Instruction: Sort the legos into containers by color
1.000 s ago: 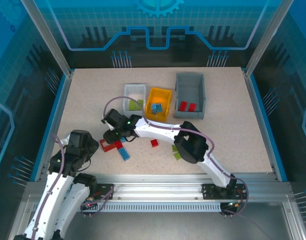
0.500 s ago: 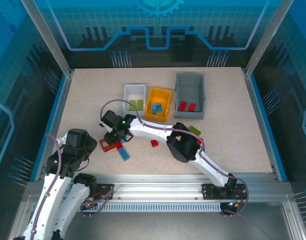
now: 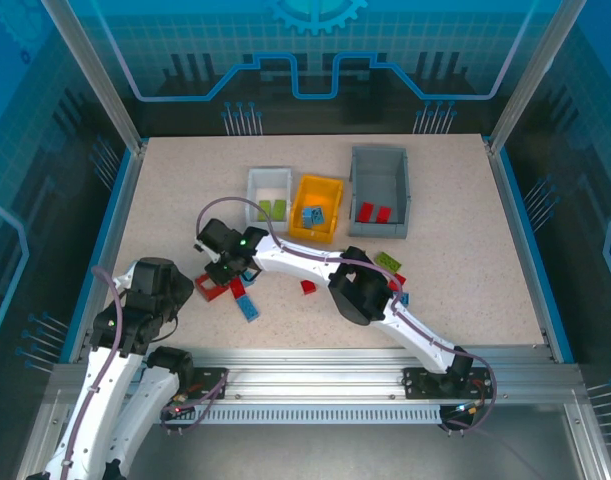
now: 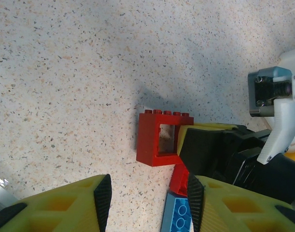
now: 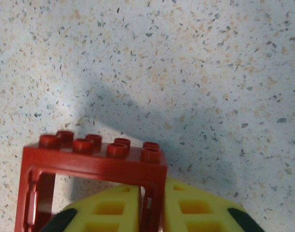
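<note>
Fingers (image 4: 65, 203) of left gripper (image 4: 148, 198) spread wide, holding nothing, hovering just at 6 o'clock of red frame lego (image 4: 147, 140). Frame looks to rest on table (image 4: 65, 72). Right gripper (image 5: 152, 205) is closed narrow on one thin side wall of the frame. Small red brick (image 4: 178, 180) butts the frame's 5 o'clock corner, blue lego (image 4: 178, 217) just beside it. Grey bin (image 3: 357, 190), reds inside, lies toward 2 o'clock in top view. Risks: thin-wall pinch lets frame swing or slip on lift; neighbours get dragged; left gripper sits close enough to clash.
</note>
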Motion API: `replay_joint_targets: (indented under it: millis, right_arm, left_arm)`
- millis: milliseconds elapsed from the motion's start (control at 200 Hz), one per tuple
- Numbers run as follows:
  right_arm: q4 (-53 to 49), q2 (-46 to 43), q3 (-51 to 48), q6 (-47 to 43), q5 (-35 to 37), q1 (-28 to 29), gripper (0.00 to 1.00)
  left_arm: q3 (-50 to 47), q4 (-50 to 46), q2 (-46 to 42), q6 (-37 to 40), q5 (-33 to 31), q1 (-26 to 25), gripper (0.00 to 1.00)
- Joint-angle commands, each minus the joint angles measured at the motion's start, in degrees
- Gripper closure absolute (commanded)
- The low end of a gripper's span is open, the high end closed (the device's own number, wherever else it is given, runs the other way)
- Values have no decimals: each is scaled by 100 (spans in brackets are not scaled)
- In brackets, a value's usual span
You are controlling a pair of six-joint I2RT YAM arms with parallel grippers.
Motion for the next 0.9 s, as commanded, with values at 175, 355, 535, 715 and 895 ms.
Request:
replay_joint_targets:
  millis: [175,355,535,715,895]
  right_arm:
    - [-22,-593,170,305,320,-165,89]
    - [7,-1393,-136,414,590,-478,91]
    - [30,-2404,-906,494,922,-1078,92]
    - [-365,-3379,-1779,546,1796,-2211,92]
    - [-424,-3753,-2463,584,2156,-3546,92]
  left_arm:
    - [176,67,5,195,76,46,52]
    - [450,766,158,793,786,46,51]
    - [872,1757,726,1296,2051,24,51]
    - [1530,2908,1824,1467,2804,-851,51]
    - [2209,3812,3013,1735,2409,-2157,49]
